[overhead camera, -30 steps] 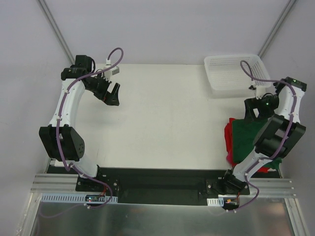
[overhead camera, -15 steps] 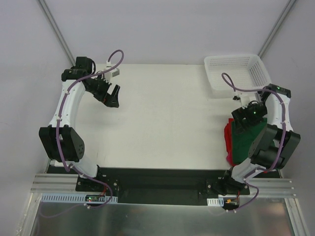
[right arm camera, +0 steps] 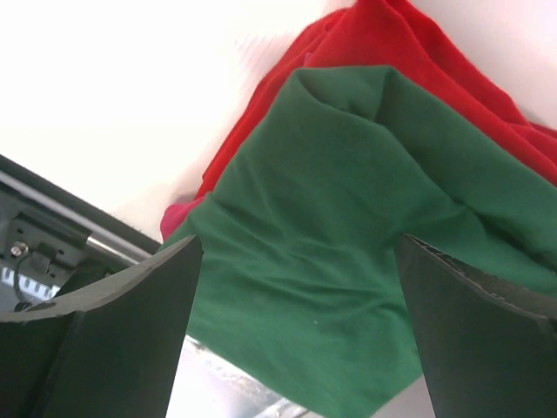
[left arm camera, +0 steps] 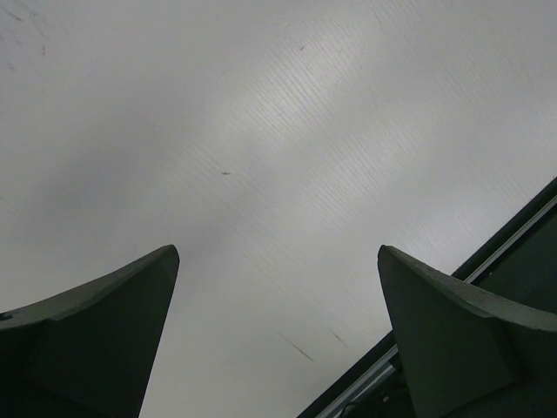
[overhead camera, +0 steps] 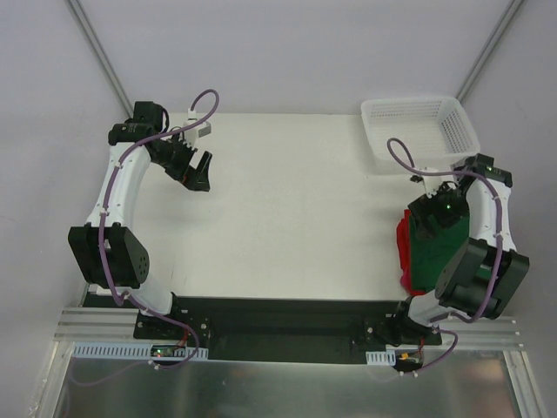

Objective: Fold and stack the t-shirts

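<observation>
Green shirt [right arm camera: 348, 261] lies on red shirt [right arm camera: 383, 52], so we hang our right gripper [right arm camera: 298, 244] above it, spread wide; left gripper [left arm camera: 277, 250] gapes too.

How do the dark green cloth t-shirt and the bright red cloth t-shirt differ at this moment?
The dark green cloth t-shirt lies on top; the bright red cloth t-shirt lies underneath. The green one shows most of its surface, while the red one peeks out only along the edges. Both are folded and stacked together at the near right of the table, below the open right tool.
</observation>
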`<state>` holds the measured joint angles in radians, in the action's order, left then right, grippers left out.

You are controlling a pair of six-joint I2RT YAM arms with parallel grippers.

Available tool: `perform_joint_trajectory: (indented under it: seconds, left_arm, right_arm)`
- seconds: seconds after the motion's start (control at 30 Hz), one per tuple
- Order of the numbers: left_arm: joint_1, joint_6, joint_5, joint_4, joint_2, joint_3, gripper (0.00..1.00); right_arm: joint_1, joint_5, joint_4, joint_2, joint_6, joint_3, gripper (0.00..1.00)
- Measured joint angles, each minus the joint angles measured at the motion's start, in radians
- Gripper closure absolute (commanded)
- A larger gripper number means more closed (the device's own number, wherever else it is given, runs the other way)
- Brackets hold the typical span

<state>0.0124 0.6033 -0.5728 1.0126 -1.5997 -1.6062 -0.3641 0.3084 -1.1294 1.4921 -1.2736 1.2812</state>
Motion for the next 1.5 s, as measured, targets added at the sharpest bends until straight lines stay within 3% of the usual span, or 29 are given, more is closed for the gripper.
perform_joint_trajectory:
  seconds: [0.3, 0.77, 1.5]
  left_arm:
    - [0.0, 0.0, 0.001, 0.0, 0.009, 0.0, 0.01]
    - [0.0, 0.0, 0.002, 0.0, 0.011, 0.0, 0.01]
    - [0.0, 0.0, 0.011, 0.0, 0.011, 0.012, 0.01]
  right_arm:
    - [0.007, 0.02, 0.114, -0.092, -0.014, -0.124, 0.04]
    - [0.02, 0.011, 0.312, -0.108, -0.014, -0.192, 0.04]
    - [0.113, -0.007, 0.479, 0.012, 0.009, -0.198, 0.04]
